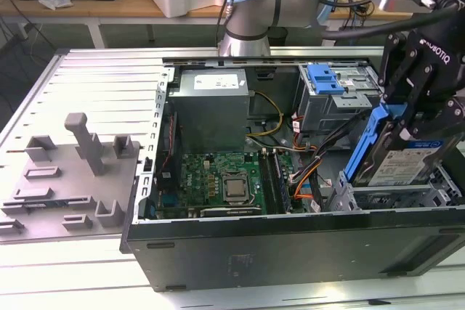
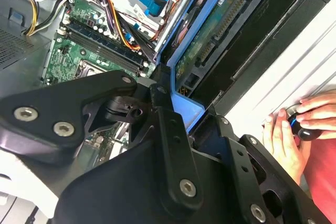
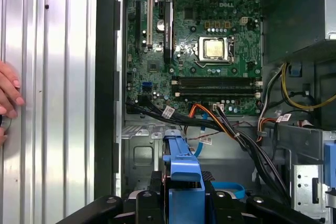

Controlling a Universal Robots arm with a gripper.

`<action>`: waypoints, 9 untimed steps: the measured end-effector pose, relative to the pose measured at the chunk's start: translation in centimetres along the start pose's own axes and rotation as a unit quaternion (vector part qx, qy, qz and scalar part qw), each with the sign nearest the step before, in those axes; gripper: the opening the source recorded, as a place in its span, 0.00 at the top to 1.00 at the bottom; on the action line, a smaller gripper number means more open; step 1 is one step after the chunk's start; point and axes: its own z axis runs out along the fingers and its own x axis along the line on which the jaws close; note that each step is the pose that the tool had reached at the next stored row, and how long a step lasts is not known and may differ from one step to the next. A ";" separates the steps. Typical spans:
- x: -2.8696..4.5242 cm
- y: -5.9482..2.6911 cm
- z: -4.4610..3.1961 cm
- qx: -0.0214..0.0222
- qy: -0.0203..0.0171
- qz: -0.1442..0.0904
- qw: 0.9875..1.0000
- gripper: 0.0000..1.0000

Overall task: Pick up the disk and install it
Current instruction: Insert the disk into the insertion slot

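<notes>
Looking across the open computer case [image 1: 290, 241] on the ribbed metal table [image 1: 109, 70], we find the work at its corner on the exterior view's right, well apart from the motherboard [image 1: 225, 179]. A metal drive cage [image 1: 392, 197] stands there, and the disk [image 1: 407, 163] hangs tilted just above it. Its labelled face is turned up and outward, and its long axis slopes from the gripper [image 1: 398, 125] down toward the cage. We judge the lower end to be at the cage's rim, though we cannot tell whether it touches. The gripper sits at the disk's upper end, pinching the blue carrier frame between its black fingers, so the disk lies directly below and ahead of it. In the second wrist view the disk's circuit-board underside faces the cage opening. A person's hand [image 2: 294, 129] rests on the table beside the case.
</notes>
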 end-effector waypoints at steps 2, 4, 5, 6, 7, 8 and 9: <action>0.00 -0.01 0.14 0.000 0.000 0.000 1.000 0.63; 0.00 -0.01 0.29 0.000 0.000 0.000 1.000 0.63; 0.00 -0.02 0.40 0.000 0.000 0.000 1.000 0.63; 0.00 -0.02 0.51 0.000 0.000 0.000 1.000 0.63; 0.00 -0.03 0.64 0.000 0.000 0.000 1.000 0.63; 0.00 -0.03 0.73 0.000 0.000 0.000 1.000 0.63; 0.00 -0.03 0.80 0.000 0.000 0.000 1.000 0.63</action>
